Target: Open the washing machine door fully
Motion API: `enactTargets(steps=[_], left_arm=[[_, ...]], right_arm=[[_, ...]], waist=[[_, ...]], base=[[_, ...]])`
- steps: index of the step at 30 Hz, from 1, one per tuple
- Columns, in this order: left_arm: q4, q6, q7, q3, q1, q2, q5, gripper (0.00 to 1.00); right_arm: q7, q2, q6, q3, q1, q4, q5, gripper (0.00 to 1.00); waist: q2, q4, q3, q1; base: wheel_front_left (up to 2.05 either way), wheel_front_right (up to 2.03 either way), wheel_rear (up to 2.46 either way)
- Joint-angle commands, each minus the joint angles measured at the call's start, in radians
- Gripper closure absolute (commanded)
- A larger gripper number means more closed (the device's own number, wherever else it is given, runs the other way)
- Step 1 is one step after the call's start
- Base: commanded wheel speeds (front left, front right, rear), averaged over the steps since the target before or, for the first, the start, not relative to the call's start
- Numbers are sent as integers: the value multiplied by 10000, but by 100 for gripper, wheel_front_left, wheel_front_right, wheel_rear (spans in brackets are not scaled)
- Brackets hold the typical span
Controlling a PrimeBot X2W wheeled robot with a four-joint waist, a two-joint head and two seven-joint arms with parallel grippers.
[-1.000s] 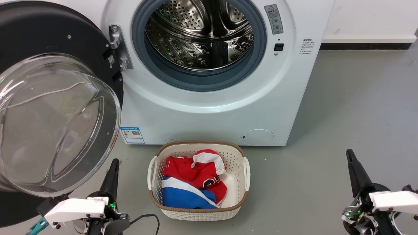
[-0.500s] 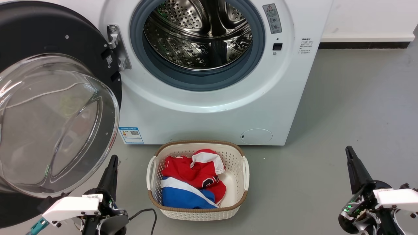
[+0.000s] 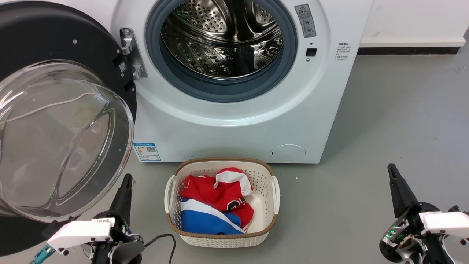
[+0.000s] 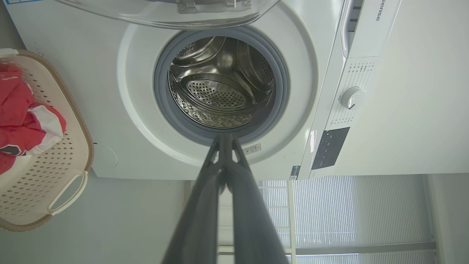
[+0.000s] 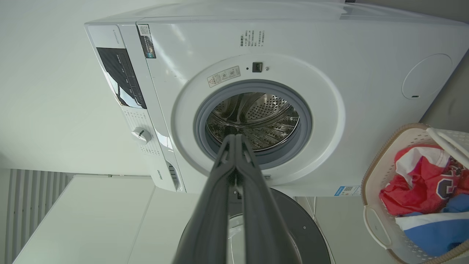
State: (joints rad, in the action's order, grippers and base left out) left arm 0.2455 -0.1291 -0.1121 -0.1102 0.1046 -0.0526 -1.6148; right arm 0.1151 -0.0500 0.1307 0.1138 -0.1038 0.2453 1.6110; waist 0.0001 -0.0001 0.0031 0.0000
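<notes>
Left tool [image 3: 127, 179] closed, empty, right tool [image 3: 391, 168] likewise

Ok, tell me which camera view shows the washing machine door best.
Head view: the washing machine door hangs open at left, black ring, glass bowl and hinge all plain. Left wrist view catches the bowl's edge at its top; right wrist view, part of the black ring at its bottom.

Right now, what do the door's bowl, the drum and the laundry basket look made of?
The washing machine door has a glossy black surround, probably plastic; its bowl is see-through with sharp reflections, likely glass. The drum: mirror-bright perforated metal, seemingly stainless steel. The laundry basket: matte cream with moulded holes, probably plastic, under a brown woven-look rim.
</notes>
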Motion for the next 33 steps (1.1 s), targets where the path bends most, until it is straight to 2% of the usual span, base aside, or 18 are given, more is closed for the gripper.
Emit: enactTargets(steps=[1,33], left_arm=[[9,-40,-31,-41,89,-4,-5,100],[7,-40,-45,-55,89,13,17,100]], right_arm=[[14,-5,0,4,-106,11,37,100],[13,-5,0,3,-106,11,37,100]], waist=[[-1,1,0,0],[-1,1,0,0]], base=[[0,0,0],[0,0,0]])
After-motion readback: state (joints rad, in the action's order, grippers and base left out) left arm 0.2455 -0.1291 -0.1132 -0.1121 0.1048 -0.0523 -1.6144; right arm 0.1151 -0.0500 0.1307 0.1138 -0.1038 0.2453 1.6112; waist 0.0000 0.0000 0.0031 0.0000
